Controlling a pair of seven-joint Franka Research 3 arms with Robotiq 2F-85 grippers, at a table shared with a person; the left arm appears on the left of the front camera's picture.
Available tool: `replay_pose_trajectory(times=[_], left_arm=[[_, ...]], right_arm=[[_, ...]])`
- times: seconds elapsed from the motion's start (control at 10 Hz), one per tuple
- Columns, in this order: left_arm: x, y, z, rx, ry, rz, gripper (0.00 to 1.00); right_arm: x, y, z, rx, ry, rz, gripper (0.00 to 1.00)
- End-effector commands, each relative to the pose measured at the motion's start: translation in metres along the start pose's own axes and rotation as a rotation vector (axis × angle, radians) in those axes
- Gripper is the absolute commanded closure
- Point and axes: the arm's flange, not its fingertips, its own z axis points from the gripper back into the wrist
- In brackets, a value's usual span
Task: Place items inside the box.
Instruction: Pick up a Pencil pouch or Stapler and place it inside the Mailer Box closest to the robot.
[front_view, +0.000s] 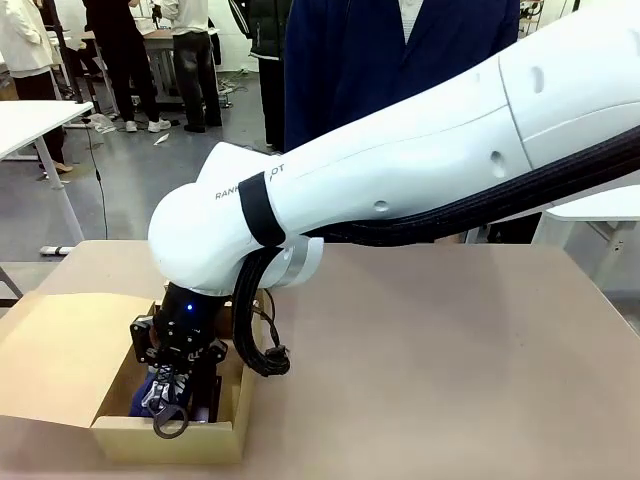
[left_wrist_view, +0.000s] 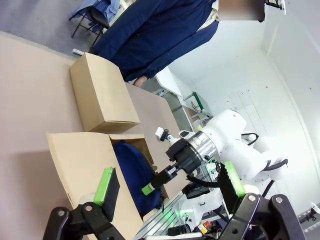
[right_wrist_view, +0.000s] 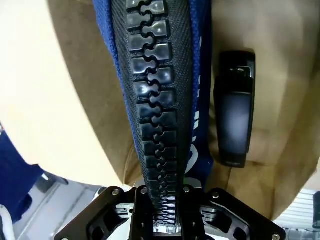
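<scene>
Sitting low inside the cardboard box (front_view: 170, 440), the navy zip pencil case (right_wrist_view: 150, 75) looks like soft, light fabric. It would likely sag if pinched at one end, so the firmer zip ridge along its top seems the best hold (a black stapler (right_wrist_view: 235, 125) lies just beside it, at 3 o'clock in the right wrist view). The right gripper (right_wrist_view: 162, 210) has its fingers clenched on that ridge, with the arm reaching across the worktop (front_view: 450, 350) and pointing down into the box at 7 o'clock of the front view. The left gripper (left_wrist_view: 168, 184) hangs off to one side, looking toward the box, fingers spread and grasping nothing.
</scene>
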Motion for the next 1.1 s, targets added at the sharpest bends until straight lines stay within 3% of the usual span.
replay_pose_trajectory(times=[0.0, 0.4, 0.5, 0.6, 0.8, 1.0], left_arm=[[0.0008, -0.0017, -0.0005, -0.021, -0.02, -0.022, 0.0], [0.0008, -0.0017, -0.0005, -0.021, -0.02, -0.022, 0.0], [0.0008, -0.0017, -0.0005, -0.021, -0.02, -0.022, 0.0], [0.0008, -0.0017, -0.0005, -0.021, -0.02, -0.022, 0.0], [0.0008, -0.0017, -0.0005, -0.021, -0.02, -0.022, 0.0], [0.0008, -0.0017, -0.0005, -0.021, -0.02, -0.022, 0.0]], right_arm=[[0.0023, 0.0112, 0.0048, -0.02, -0.003, -0.028, 0.93], [0.0029, 0.011, 0.0048, -0.011, 0.004, -0.015, 0.93], [0.0027, 0.0107, 0.0055, -0.009, 0.014, -0.008, 0.76], [0.0029, 0.01, 0.006, -0.019, 0.019, -0.003, 0.34], [0.0027, 0.0091, 0.0075, -0.014, 0.03, -0.001, 0.0], [0.0022, 0.0067, 0.0088, 0.002, 0.046, 0.006, 0.0]])
